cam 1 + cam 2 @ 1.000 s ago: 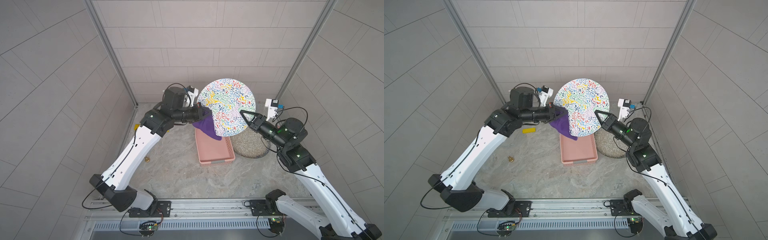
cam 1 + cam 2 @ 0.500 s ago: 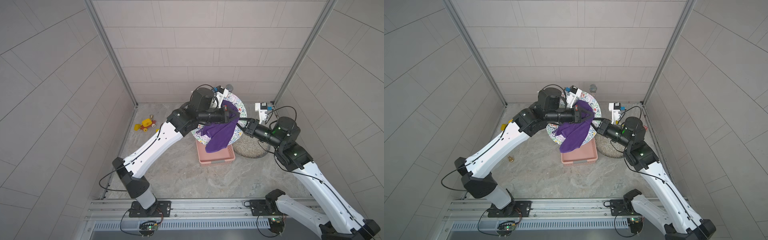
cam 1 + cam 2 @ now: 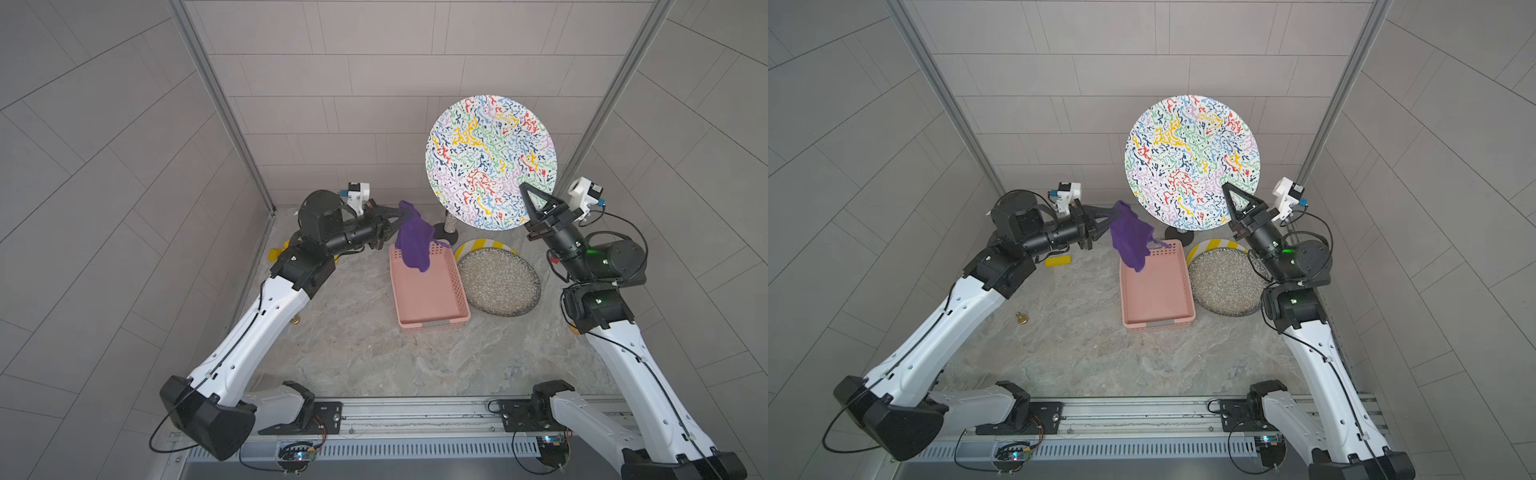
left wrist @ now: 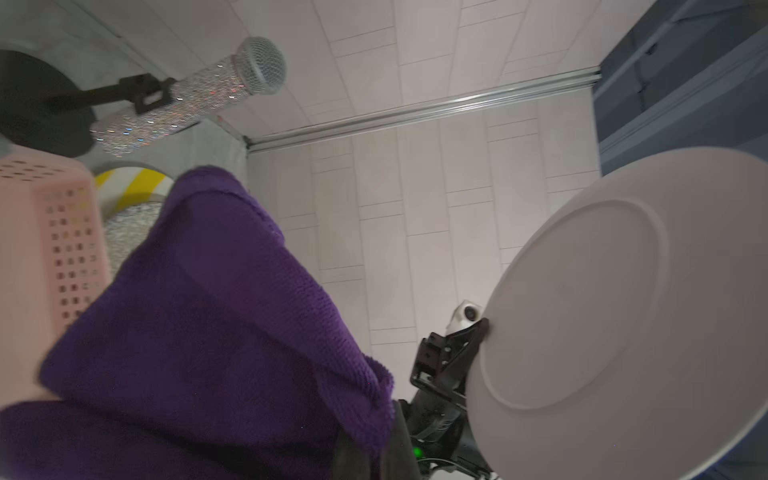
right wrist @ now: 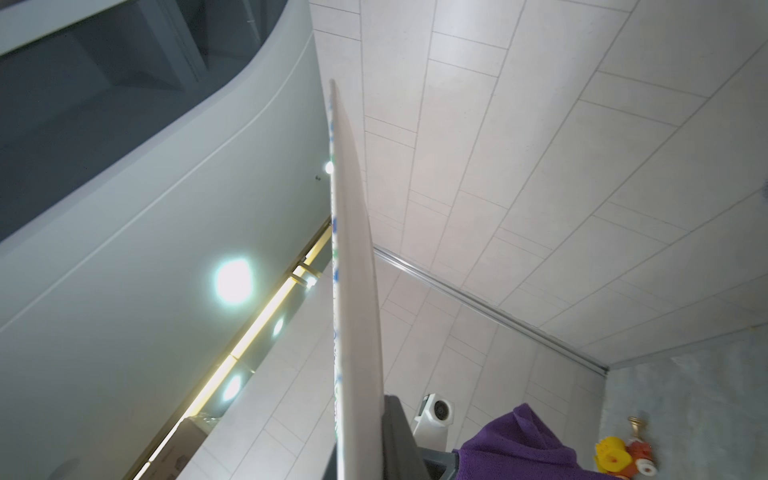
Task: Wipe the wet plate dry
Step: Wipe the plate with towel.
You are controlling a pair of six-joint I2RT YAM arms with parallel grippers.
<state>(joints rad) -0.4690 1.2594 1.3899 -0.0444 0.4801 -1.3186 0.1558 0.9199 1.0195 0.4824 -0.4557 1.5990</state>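
Retreating: left gripper (image 3: 398, 214), pinching cloth (image 3: 413, 245), is off plate (image 3: 490, 158); right gripper (image 3: 524, 189) pinches rim, plate upright. Pass likely done.

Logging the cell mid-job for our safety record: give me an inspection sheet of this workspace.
Surface: marble tabletop, no spills seen.
Job's things: patterned plate held aloft; purple cloth hanging, apart from it.
Clutter: pink basket, speckled plate overlapping a yellow-striped plate, microphone, yellow block, brass piece.
Tools: left tool shut on the cloth; right tool shut on the plate's lower rim.
Cables: black leads loop at both wrists, clear of the plate.
Surroundings: tiled walls, corner posts.
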